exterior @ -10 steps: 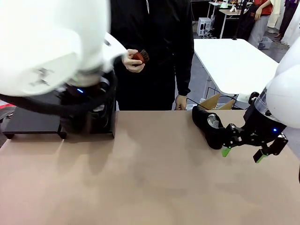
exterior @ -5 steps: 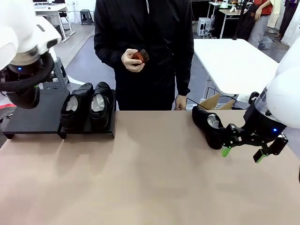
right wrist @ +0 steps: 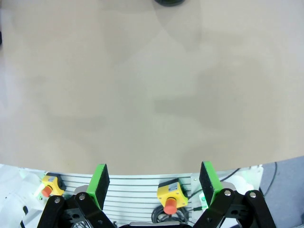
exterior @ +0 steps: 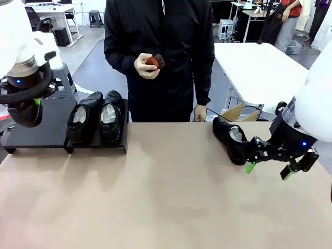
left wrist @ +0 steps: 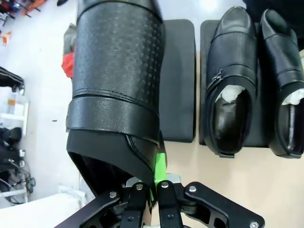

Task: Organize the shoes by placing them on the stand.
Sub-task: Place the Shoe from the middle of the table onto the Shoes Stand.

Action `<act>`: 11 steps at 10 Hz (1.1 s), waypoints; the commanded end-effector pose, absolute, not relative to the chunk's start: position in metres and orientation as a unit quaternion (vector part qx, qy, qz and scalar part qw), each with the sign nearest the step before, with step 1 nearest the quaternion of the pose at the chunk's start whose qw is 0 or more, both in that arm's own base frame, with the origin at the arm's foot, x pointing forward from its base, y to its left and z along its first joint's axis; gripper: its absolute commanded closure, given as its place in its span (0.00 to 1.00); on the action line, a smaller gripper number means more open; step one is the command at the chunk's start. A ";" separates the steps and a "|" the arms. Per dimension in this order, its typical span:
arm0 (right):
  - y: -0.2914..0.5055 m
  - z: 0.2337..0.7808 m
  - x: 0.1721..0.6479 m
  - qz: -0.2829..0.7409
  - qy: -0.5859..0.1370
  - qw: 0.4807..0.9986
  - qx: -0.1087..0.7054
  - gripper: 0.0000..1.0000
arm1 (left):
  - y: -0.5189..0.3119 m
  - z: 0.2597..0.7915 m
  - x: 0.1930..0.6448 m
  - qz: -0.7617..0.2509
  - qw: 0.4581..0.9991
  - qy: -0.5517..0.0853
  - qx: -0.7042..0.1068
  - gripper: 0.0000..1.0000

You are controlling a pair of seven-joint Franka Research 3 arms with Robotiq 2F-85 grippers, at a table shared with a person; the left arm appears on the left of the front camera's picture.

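Two shoes (exterior: 83,122) are sitting side by side on the stand (exterior: 41,129), filling the section toward the table's middle; the outer section (left wrist: 178,80) is lying free. Left gripper (left wrist: 156,166) is pinching the heel collar of a third shoe (left wrist: 116,71), jaws closed on the leather. It's hanging just beside that free section, long axis parallel to the pair. My read: shift toward the pair, then lower. Fourth shoe (exterior: 231,140) is lying on the table (exterior: 166,207), heel end nearest the right gripper (exterior: 267,171), whose jaws are standing wide, holding nothing. Glossy black leather, dotted embossing, white paper stuffing.
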State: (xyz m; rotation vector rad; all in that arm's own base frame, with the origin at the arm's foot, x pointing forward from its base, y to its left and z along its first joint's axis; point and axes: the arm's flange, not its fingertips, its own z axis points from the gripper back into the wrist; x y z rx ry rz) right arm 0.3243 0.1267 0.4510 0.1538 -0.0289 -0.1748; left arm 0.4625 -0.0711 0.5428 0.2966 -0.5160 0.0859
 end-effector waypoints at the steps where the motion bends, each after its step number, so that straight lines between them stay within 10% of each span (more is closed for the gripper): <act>1: 0.128 0.452 0.324 -0.084 -0.014 0.993 0.078 0.00 | -0.072 0.544 0.462 0.046 0.955 -0.255 0.143 1.00; 11: 0.128 0.452 0.324 -0.084 -0.014 0.993 0.078 0.00 | 0.021 0.468 0.577 -0.036 0.967 -0.201 0.156 1.00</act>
